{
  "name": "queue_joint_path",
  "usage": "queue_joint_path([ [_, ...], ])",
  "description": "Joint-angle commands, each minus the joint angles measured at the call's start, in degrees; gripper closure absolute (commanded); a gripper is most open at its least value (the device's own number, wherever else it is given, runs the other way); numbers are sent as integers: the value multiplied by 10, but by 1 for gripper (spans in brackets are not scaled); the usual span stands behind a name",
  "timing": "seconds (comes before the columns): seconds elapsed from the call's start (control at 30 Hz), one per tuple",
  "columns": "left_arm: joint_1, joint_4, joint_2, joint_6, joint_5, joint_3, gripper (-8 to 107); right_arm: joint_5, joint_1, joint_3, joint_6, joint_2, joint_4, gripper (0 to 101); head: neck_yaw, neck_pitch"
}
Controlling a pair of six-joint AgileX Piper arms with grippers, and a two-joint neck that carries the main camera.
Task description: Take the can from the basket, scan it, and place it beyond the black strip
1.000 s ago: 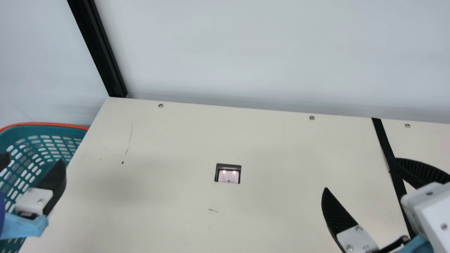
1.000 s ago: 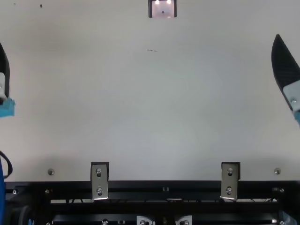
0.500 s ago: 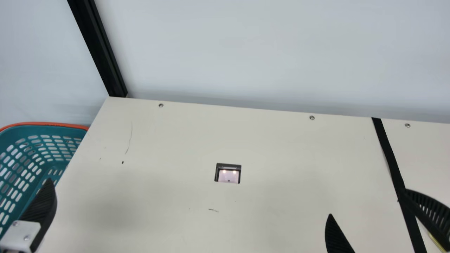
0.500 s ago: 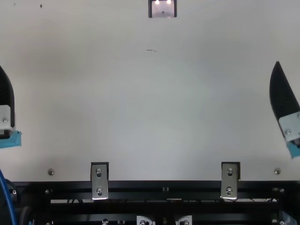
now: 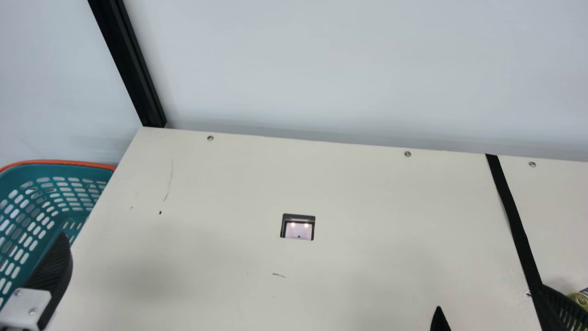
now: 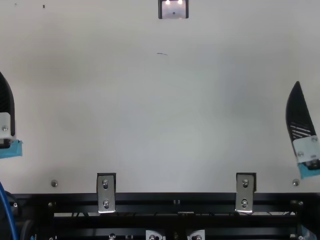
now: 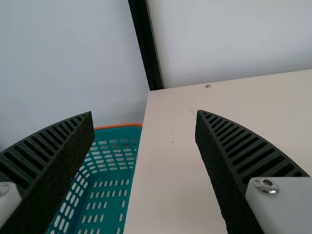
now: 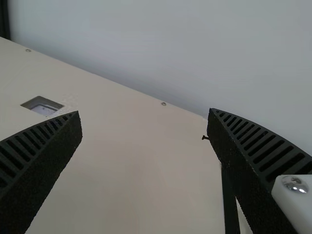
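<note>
Presently, can (image 5: pixel 581 299) sits on table (image 5: pixel 321 184), beyond black strip (image 5: pixel 510 207), toward the right edge; part of it seen at the main view's margin. Right gripper (image 5: pixel 490 298) near it, on the strip side, fingers spread wide apart. Left gripper (image 5: pixel 51 271) by the table's left edge, fingers likewise parted. Teal basket (image 5: pixel 27 172), orange-rimmed, beside that same edge, nearside of the far left corner. Scanner (image 5: pixel 298 231) set into the table between basket and strip, two small lights showing.
</note>
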Motion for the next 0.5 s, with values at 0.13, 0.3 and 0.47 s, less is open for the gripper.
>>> queue_joint_path([
  [0.13,0,0,0,0,0,0,9,-5,0,0,0,0,0,0,6,-1],
  [0.3,0,0,0,0,0,0,9,-5,0,0,0,0,0,0,6,-1],
  [0.47,0,0,0,0,0,0,9,-5,0,0,0,0,0,0,6,-1],
])
